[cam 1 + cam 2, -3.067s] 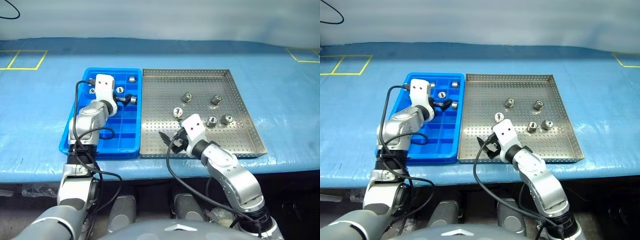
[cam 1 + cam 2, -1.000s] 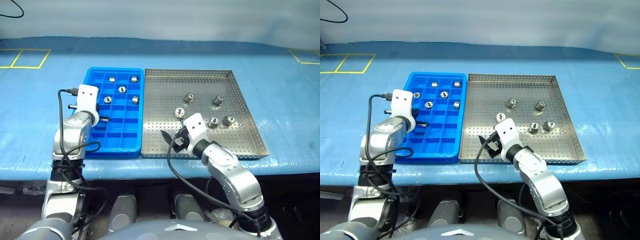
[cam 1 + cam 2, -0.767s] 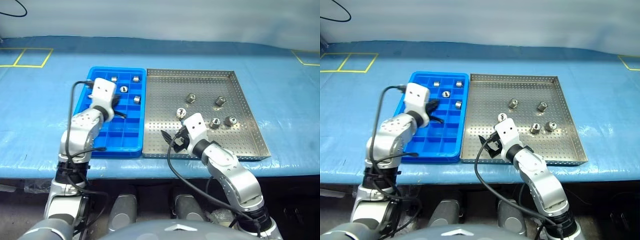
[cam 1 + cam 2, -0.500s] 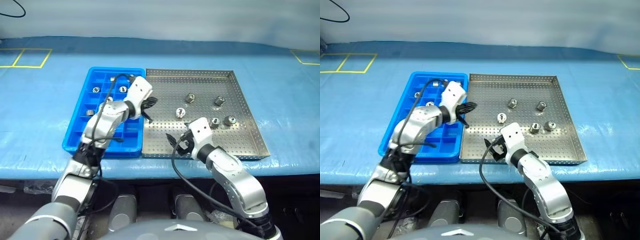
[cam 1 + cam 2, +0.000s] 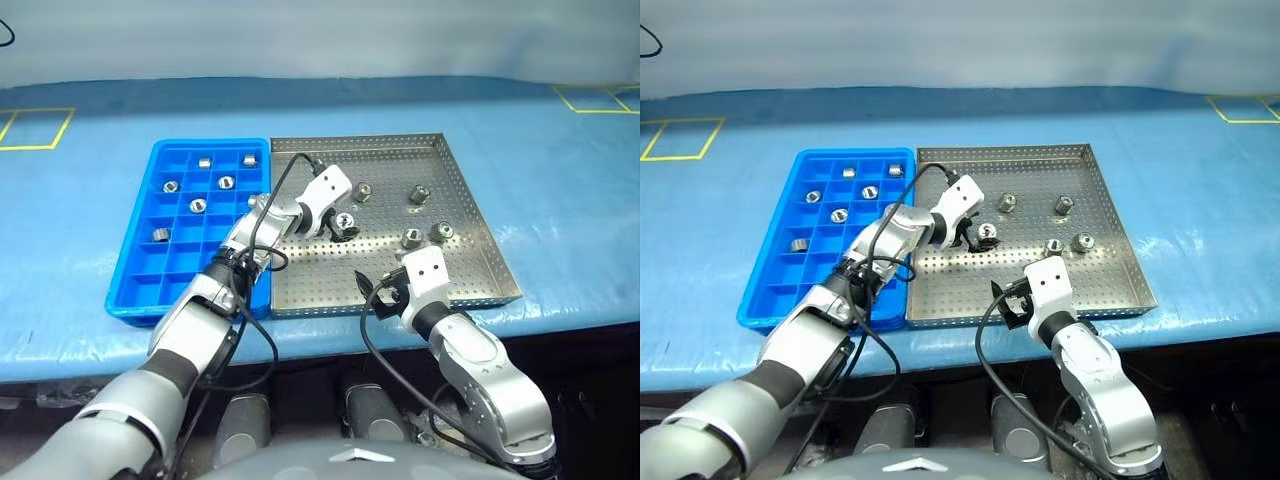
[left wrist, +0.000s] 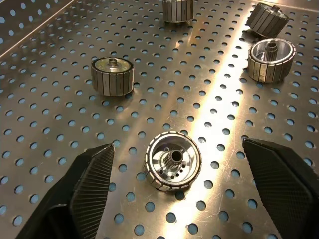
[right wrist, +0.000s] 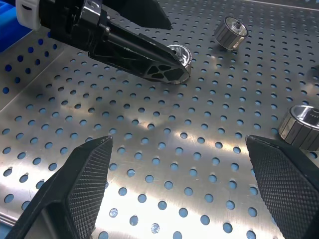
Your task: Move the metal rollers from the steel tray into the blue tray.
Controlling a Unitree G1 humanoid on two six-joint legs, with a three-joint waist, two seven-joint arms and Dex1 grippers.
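Observation:
The steel tray (image 5: 480,262) lies right of the blue tray (image 5: 135,285). Several metal rollers lie loose on its perforated floor, among them one (image 5: 363,192) near the back and a pair (image 5: 411,237) at the right. My left gripper (image 5: 338,228) reaches into the steel tray and stands open astride one upright roller (image 6: 173,160), with its fingers (image 6: 94,174) clear of it on both sides. My right gripper (image 5: 380,298) hovers open over the tray's front edge with nothing between its fingers (image 7: 84,184). Several rollers (image 5: 226,182) sit in the blue tray's far compartments.
Both trays rest on a blue table cover (image 5: 560,200) with yellow tape marks (image 5: 35,130) at the far corners. The steel tray's low rim (image 5: 390,308) runs just under my right gripper. The left arm's cable (image 5: 275,190) loops over the trays' shared edge.
My left gripper has swung right from the blue tray into the steel tray and opened around a roller. My right gripper has drawn back a little toward the front rim.

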